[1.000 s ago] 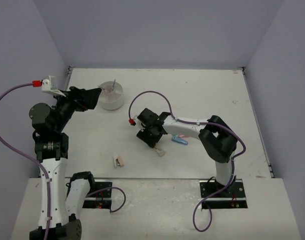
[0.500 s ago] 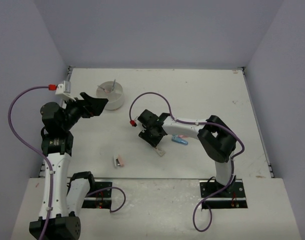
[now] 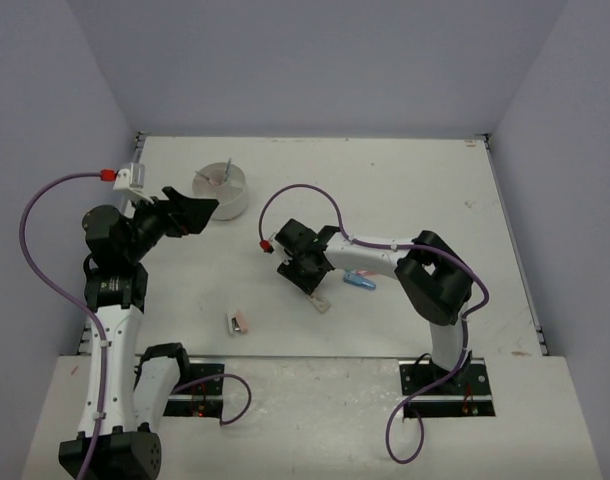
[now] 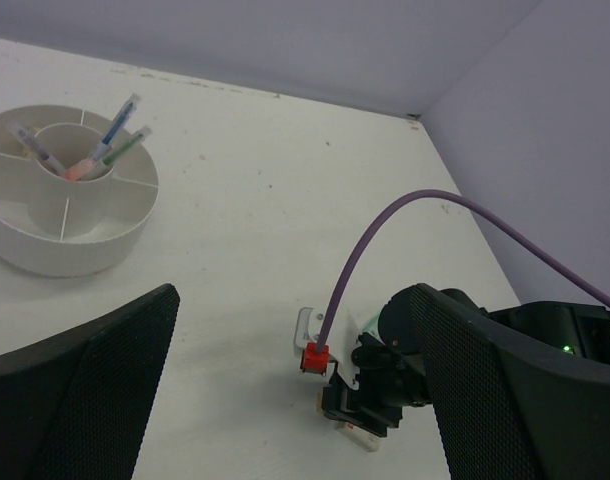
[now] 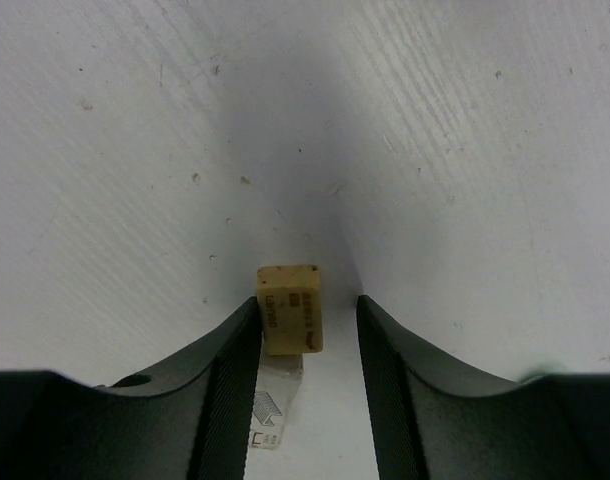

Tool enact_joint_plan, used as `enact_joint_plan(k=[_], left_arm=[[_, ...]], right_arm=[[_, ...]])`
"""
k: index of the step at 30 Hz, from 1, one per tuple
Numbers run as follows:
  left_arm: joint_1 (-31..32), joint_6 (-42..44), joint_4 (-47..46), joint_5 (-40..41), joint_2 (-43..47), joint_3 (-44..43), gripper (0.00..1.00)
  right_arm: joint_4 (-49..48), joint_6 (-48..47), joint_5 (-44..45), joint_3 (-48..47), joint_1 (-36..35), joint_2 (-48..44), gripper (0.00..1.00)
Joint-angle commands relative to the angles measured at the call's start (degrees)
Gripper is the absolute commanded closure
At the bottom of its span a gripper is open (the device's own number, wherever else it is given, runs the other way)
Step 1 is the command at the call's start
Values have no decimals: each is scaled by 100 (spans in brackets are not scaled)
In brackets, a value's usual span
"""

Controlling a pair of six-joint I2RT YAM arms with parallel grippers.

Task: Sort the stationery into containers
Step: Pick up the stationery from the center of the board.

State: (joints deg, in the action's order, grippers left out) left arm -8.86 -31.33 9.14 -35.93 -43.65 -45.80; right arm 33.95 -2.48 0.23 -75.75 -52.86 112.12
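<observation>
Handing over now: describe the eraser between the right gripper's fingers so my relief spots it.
Find the right gripper, low over the white table's middle. Between its black fingers lies a small tan block eraser; the nearby capsule is blue, the loose front piece pink.

light: we see bright, even, diffuse light from above on the white worktop (image 3: 405,190) | shadows: soft and faint in the overhead view; a grey wedge ahead of the right tool (image 5: 307,308) | focus: overhead view crisp; right wrist close-up slightly soft at its near edge | cast: cool lilac on the walls (image 3: 315,60)
</observation>
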Motion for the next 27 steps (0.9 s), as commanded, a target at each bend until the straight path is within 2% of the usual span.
enact_joint_plan(k=[1, 3, 4, 6, 8, 12, 14, 16, 20, 22, 24, 27], left_arm=[[25, 34, -325, -244, 4, 73, 0], [25, -32, -394, -308, -3, 121, 0], [25, -74, -418, -345, -3, 150, 0], [27, -161, -574, -443, -5, 263, 0], [27, -284, -731, -579, -12, 339, 0], [66, -856, -1553, -979, -49, 703, 0], [192, -1182, -1939, -1087, -72, 923, 0], [595, -1439, -2269, -971, -171, 1144, 0], [2257, -1451, -2451, 37, -367, 1127, 0], [2816, -1341, -2391, 462, -500, 997, 0], [3051, -1293, -2354, 756, -597, 858, 0], [3256, -1432, -2578, 716, -726, 827, 3]], right_arm=[[241, 0, 2, 81, -5, 53, 67], [234, -7, -34, 95, -3, 0, 75], [234, -7, -125, 95, 4, -20, 76], [185, 4, -46, 117, 2, -99, 89], [-88, 31, 227, 185, -12, -378, 98], [-701, 147, 757, 475, -5, -1224, 100], [-1092, 169, 633, 630, -9, -1860, 100], [-1589, 160, 335, 986, -42, -2552, 100], [-2216, 204, -5, 1394, -93, -3426, 100], [-2281, 271, 75, 1461, -93, -3663, 100], [-2198, 440, 274, 1483, -93, -3849, 100], [-2192, 504, 258, 1635, -92, -4126, 100]])
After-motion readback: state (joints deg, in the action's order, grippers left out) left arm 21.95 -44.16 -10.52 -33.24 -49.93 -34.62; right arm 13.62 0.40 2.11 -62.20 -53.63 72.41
